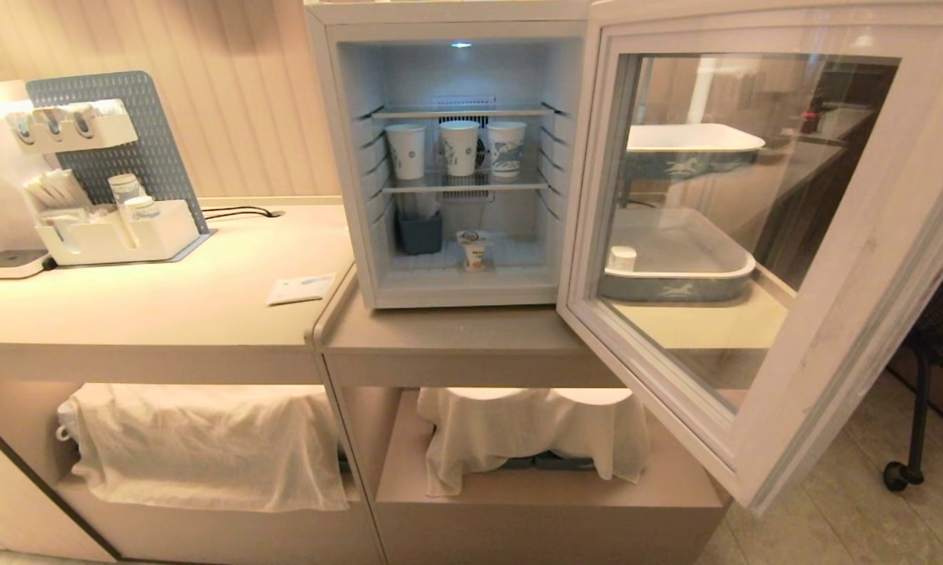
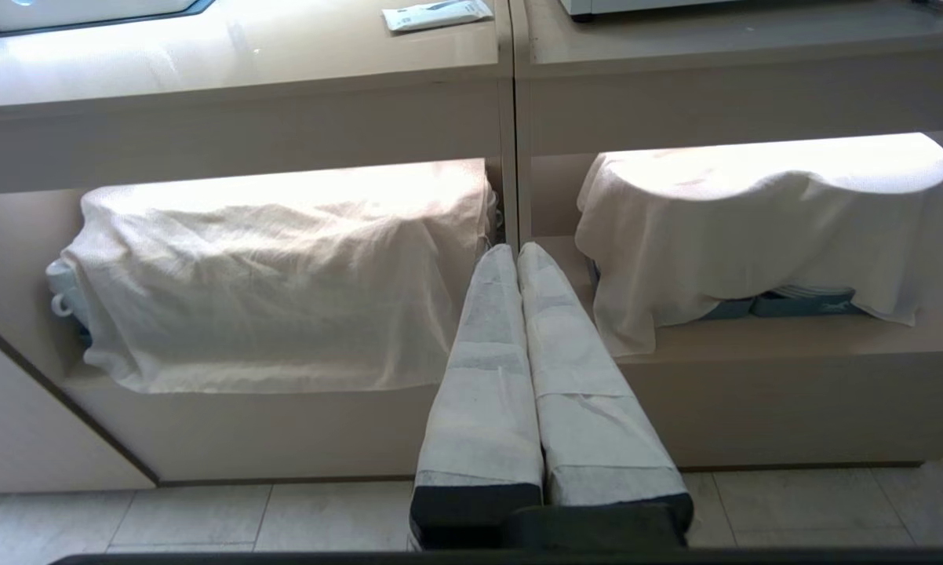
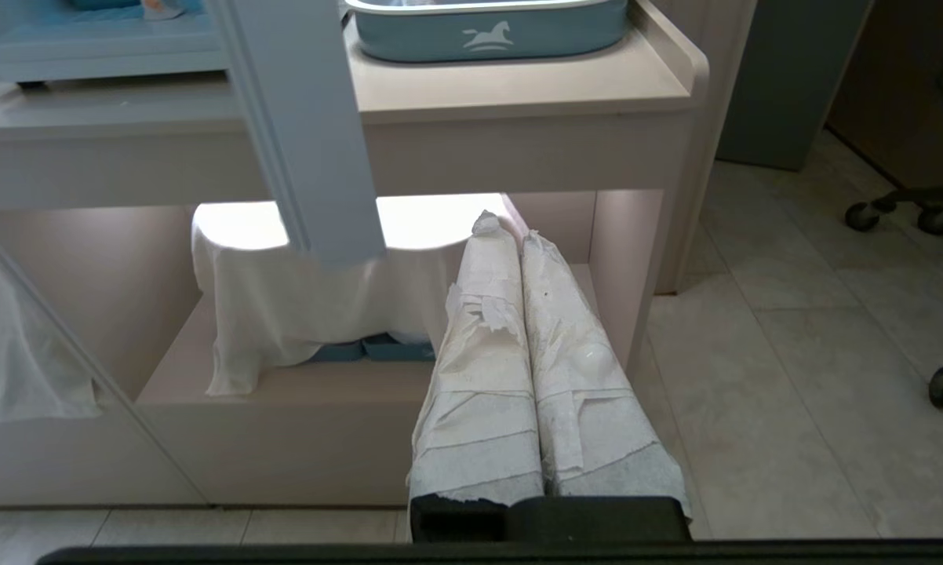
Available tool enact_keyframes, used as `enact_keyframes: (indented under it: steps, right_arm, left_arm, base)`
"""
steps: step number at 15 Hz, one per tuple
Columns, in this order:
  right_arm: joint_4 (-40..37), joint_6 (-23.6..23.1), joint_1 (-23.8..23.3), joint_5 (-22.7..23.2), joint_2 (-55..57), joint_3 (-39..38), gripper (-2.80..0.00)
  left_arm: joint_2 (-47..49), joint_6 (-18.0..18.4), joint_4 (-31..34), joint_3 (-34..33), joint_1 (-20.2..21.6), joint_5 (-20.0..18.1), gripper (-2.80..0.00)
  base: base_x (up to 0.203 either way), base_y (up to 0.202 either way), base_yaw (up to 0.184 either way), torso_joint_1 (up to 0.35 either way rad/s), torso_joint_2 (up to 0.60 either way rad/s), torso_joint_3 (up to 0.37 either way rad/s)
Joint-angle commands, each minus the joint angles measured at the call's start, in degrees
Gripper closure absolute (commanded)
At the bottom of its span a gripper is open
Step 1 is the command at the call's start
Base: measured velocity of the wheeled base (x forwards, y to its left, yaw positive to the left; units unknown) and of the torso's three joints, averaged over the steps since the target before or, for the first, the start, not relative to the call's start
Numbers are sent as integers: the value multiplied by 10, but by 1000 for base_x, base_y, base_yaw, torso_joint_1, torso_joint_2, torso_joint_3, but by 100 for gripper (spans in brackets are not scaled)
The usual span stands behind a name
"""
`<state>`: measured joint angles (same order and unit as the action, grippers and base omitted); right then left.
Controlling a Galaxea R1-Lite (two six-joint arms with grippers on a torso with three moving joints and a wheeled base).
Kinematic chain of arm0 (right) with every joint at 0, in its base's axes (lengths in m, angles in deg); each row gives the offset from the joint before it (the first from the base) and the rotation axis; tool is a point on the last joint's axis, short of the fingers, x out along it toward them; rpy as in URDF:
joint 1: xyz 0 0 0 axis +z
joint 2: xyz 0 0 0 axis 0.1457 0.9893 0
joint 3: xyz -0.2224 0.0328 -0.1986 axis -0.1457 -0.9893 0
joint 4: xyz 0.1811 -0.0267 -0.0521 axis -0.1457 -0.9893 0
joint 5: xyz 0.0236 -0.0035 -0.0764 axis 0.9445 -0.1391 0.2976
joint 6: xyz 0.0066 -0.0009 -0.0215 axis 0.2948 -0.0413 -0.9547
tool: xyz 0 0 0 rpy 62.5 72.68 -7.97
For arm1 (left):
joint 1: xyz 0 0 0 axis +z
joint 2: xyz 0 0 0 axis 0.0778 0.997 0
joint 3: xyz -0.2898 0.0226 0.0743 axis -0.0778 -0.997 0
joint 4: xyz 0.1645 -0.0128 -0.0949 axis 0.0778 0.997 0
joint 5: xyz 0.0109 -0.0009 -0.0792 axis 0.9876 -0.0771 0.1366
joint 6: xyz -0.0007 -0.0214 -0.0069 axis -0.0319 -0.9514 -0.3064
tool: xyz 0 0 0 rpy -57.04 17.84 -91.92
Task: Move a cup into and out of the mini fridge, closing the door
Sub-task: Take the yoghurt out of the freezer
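Left gripper [image 2: 517, 249] clenched, paper-wrapped; right gripper [image 3: 503, 227] likewise | cup [image 1: 475, 251] tiny, flat-lidded, inside boxy mini fridge [image 1: 346, 157]; glass-windowed door [image 1: 754, 259] open

A beige worktop [image 1: 165, 314] ran across the frame's middle before a ribbed cream wall [image 1: 236, 94] at upper left; pale floor tiles [image 1: 856, 502] showed lower right, lit shelves [image 1: 534, 486] beneath.

White cloths [image 1: 205, 443] cover the things on the low shelves, so only bits of blue peek out. The door [image 1: 762, 259] runs off the picture's top edge. The print on the cup [image 1: 474, 251] is too small to read.
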<state>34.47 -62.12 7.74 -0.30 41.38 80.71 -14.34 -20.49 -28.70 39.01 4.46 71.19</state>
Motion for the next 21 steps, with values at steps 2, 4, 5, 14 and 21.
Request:
enact_keyframes:
  steps: [2, 4, 5, 14, 21]
  right_arm:
    - [0, 0, 0, 0, 1, -5, 0]
    - [0, -1, -1, 0, 1, -5, 0]
    - [0, 0, 0, 0, 1, -5, 0]
    - [0, 0, 0, 0, 1, -5, 0]
    - [0, 0, 0, 0, 1, -5, 0]
  left_arm:
    - [1, 0, 0, 0, 0, 0, 0]
    - [1, -1, 0, -1, 0, 0, 0]
    - [1, 0, 0, -1, 0, 1, 0]
    - [1, 0, 0, -1, 0, 0, 0]
    - [1, -3, -1, -1, 0, -3, 0]
  base:
    - [-190, 0, 1, 2, 2, 3]
    - [-165, 0, -1, 3, -1, 0]
    - [-65, 0, -1, 2, 6, 1]
    - [0, 0, 0, 0, 0, 0]
    - [0, 116, -3, 1, 2, 2]
